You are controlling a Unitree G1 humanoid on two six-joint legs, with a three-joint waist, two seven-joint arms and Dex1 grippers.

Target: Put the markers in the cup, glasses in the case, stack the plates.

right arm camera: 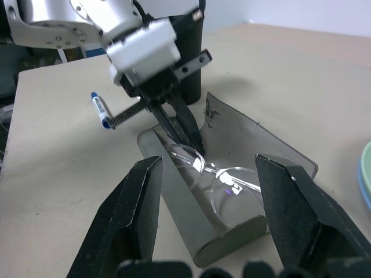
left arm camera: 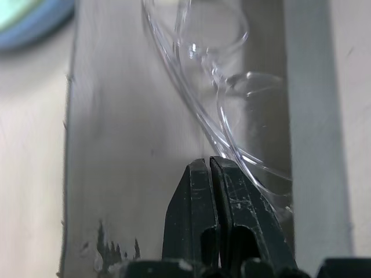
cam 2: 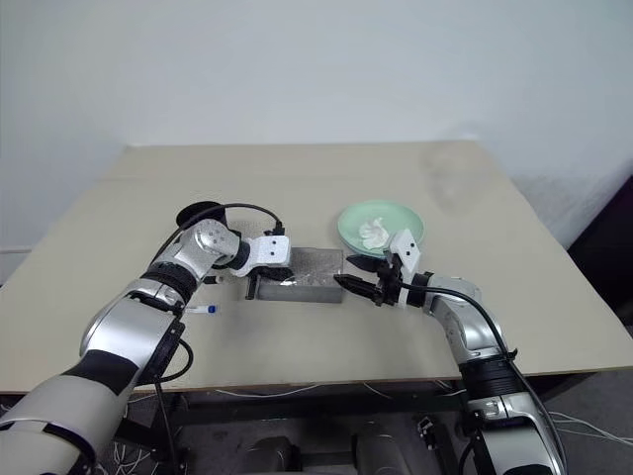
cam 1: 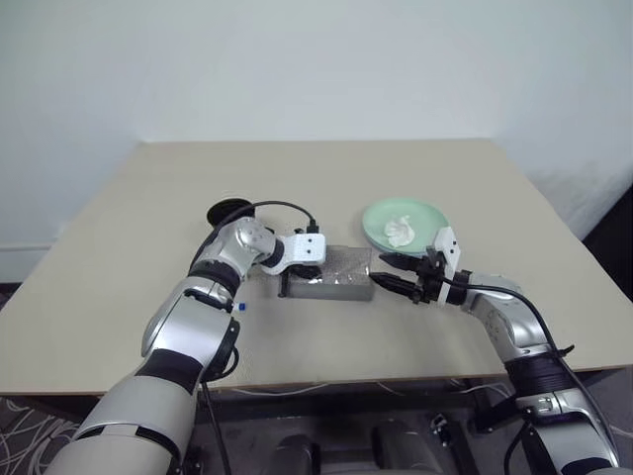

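The grey case (cam 1: 341,282) lies open at mid-table, and the clear glasses (right arm camera: 223,182) rest inside it. My left gripper (right arm camera: 194,147) reaches down into the case, shut, with its tips (left arm camera: 207,165) against a temple of the glasses (left arm camera: 232,110). At the case's right end my right gripper (cam 1: 389,273) is held level and open, one finger on each side of that end. Behind my left arm stands the black cup (cam 1: 227,211). A blue-capped marker (cam 2: 203,310) lies on the table to the case's left. The mint green plate (cam 1: 430,216) sits on the light blue plate (left arm camera: 40,32).
A crumpled white tissue (cam 1: 399,231) lies in the green plate, just behind my right gripper. The beige table (cam 1: 326,178) stretches back to a white wall. Its front edge runs close under both arms.
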